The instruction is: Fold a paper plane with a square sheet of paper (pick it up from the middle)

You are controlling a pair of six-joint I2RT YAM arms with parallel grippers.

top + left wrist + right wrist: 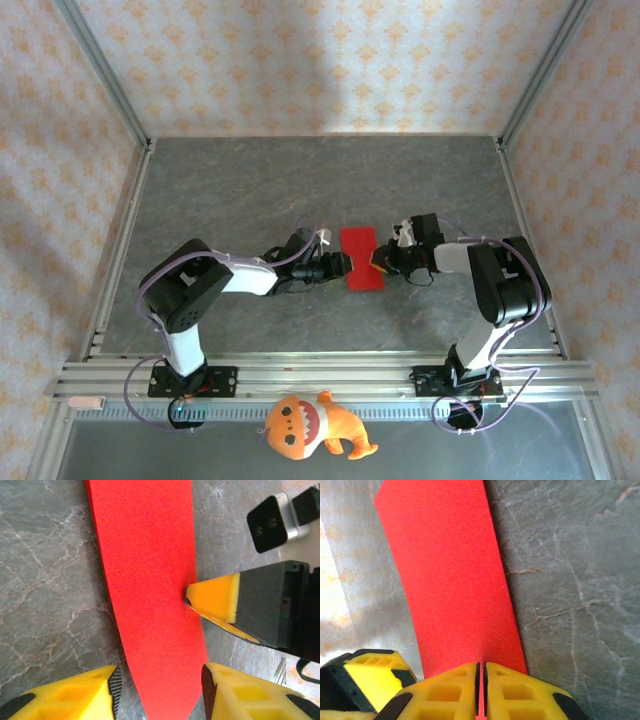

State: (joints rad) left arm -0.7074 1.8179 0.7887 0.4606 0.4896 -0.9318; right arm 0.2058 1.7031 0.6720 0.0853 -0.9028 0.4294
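The square sheet of paper (360, 258) lies flat near the middle of the tabletop (250, 190). It is thin, matte, bright red and unmarked, and from above it reads as an upright oblong, taller than it is wide. The left wrist view shows a faintly grainy surface and crisp straight edges, with the paper narrowing toward the bottom of the frame. The tabletop is a grey, stone-like surface veined with pale cracks.

The right gripper (379, 262) comes in from the right of the top view. Its yellow, ribbed, wedge-shaped fingers (520, 695) are clenched on the sheet's edge, with only a hairline of red between them. In the left wrist view the same wedge tips (215, 597) bite the paper's right edge at mid-frame, below a small black-and-silver camera (267, 522).

The left gripper (340, 266) reaches from the left, released. Its two yellow fingers (75, 695) stand apart at the bottom of its own view with the sheet's narrow end lying between them — one finger just beside each edge.

Grey tabletop spreads broad toward the upper part of the top view, out to metal rails (120, 240) and patterned wallpaper (300, 60). At the bottom centre, on the near ledge, lies an orange plush toy (310, 425) — soft, with white teeth, well apart from the paper.
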